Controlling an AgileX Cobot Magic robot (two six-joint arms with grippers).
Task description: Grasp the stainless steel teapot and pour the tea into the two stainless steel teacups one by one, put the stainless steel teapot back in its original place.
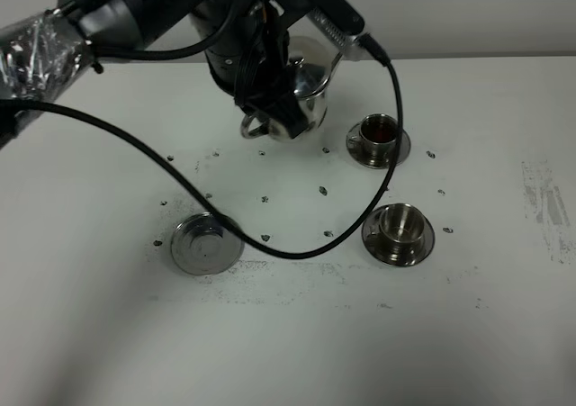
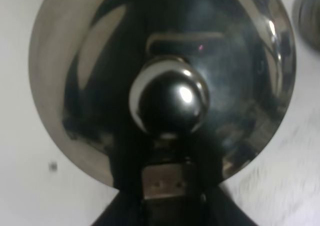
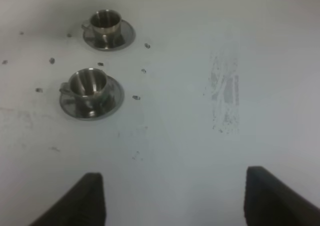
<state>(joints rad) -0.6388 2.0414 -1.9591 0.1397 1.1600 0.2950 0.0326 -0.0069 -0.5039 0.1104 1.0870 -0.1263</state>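
1 flat saucer [image 1: 207, 244] lies bare on the white desk [image 1: 108, 334] at the left, nothing on it. A black cable [image 1: 135, 149] loops from the left arm across the desk, passing just beside that saucer. Small dark specks [image 1: 265, 199] dot the surface around it.

Further back, near the middle, the left claw [image 1: 270, 100] is clamped on the stainless steel teapot [image 1: 306, 100], its dark body covering much of the pot's top. From the left wrist the domed lid fills the view, its round knob [image 2: 170, 103] dead center. The pot's base is clear of the desk.

Just to the right of the teapot stands the farther teacup [image 1: 378, 132] on its own saucer; its inside looks dark. The nearer teacup [image 1: 400, 226] sits on its saucer closer to the front edge, well apart from the pot, and its inside looks bright and shiny. The 2 cups are near each other but not touching.

Over at the right a grey scuffed patch [image 1: 544, 194] marks the desk.

The right claw [image 3: 175, 201] hangs above bare desk with its 2 fingers [image 3: 92, 198] wide apart, gripping nothing.
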